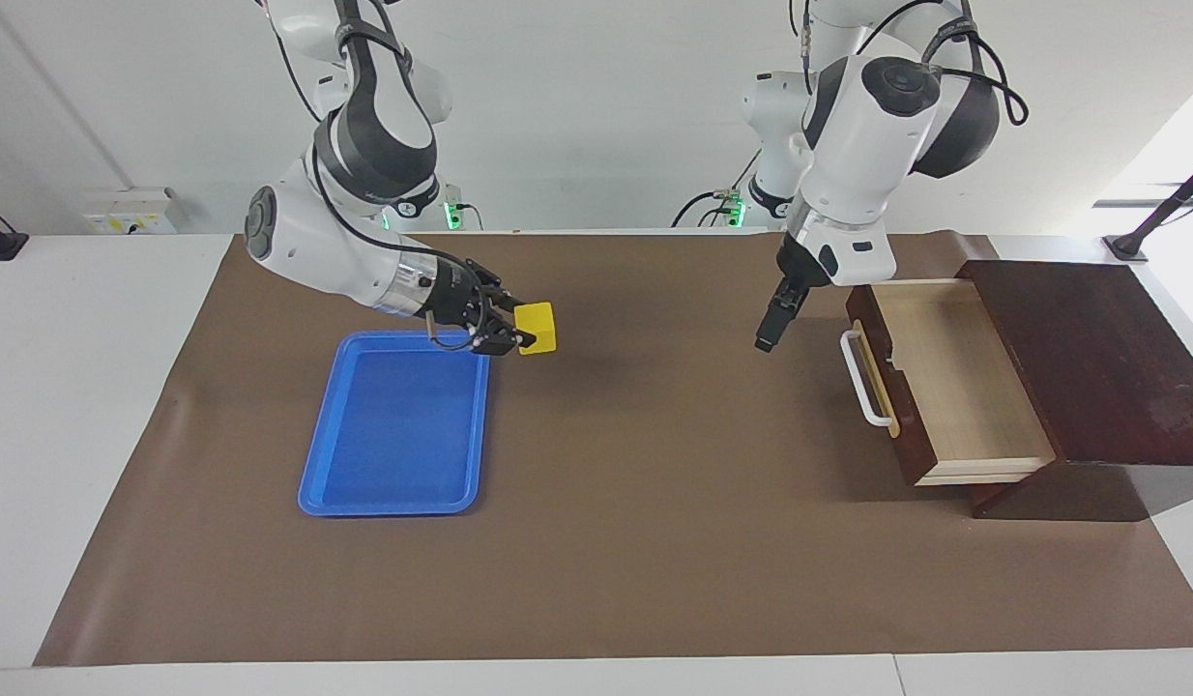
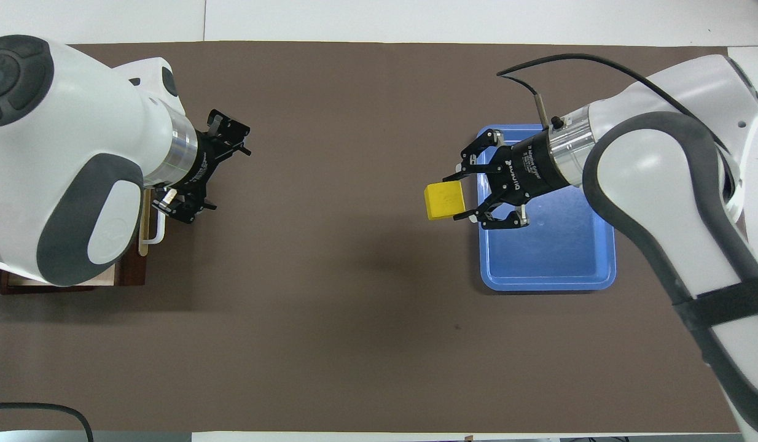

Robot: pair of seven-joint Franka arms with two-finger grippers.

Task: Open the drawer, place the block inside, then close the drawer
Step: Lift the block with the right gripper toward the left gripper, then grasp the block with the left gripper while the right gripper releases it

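The yellow block (image 1: 538,325) is held in the air in my right gripper (image 1: 527,334), which is shut on it over the brown mat just beside the blue tray's edge. The block (image 2: 444,201) and right gripper (image 2: 457,197) also show in the overhead view. The drawer (image 1: 954,377) stands pulled open out of its dark wooden box (image 1: 1090,358), its pale inside bare, its white handle (image 1: 862,379) toward the table's middle. My left gripper (image 1: 769,331) hangs in the air over the mat beside the handle, touching nothing. In the overhead view the left arm hides most of the drawer (image 2: 130,273).
A flat blue tray (image 1: 393,505) lies on the brown mat (image 1: 654,503) toward the right arm's end; its rim also shows in the overhead view (image 2: 548,283). The wooden box stands at the left arm's end of the table.
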